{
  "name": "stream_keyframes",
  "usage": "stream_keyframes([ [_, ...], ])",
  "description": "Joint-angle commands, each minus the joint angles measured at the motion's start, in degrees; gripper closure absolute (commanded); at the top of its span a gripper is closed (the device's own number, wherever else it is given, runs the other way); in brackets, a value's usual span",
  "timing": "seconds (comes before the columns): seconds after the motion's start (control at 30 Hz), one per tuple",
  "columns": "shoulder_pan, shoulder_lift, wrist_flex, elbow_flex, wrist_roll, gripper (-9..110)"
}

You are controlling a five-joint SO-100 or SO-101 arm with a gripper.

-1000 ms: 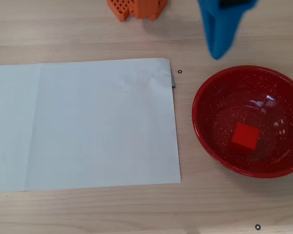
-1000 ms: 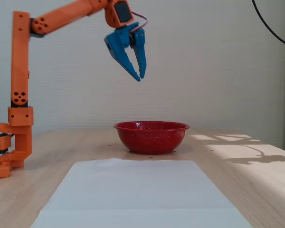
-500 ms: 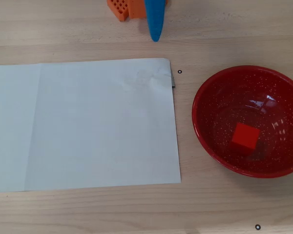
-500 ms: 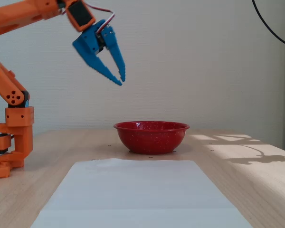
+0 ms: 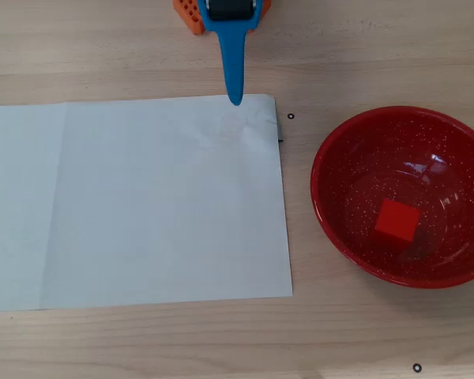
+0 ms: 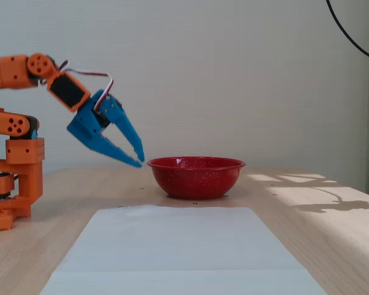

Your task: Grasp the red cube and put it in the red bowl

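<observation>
The red cube lies inside the red speckled bowl, a little right of its middle. In the fixed view the bowl stands on the table and its wall hides the cube. My blue gripper hangs in the air just left of the bowl's rim, pointing down towards it, with its fingertips together and nothing between them. In the overhead view the gripper reaches in from the top edge, well left of the bowl.
A large white paper sheet covers the left and middle of the wooden table; it also shows in the fixed view. The orange arm base stands at the left. Small black marks dot the table.
</observation>
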Motion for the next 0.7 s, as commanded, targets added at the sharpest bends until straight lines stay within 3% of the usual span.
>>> stream_keyframes([
  [0.0, -2.7, 5.6, -4.6, 1.5, 0.1, 101],
  [0.37, -4.0, 15.6, -12.3, 19.6, 1.4, 101],
  [0.67, -1.6, 15.6, -2.2, 19.6, -4.5, 101],
])
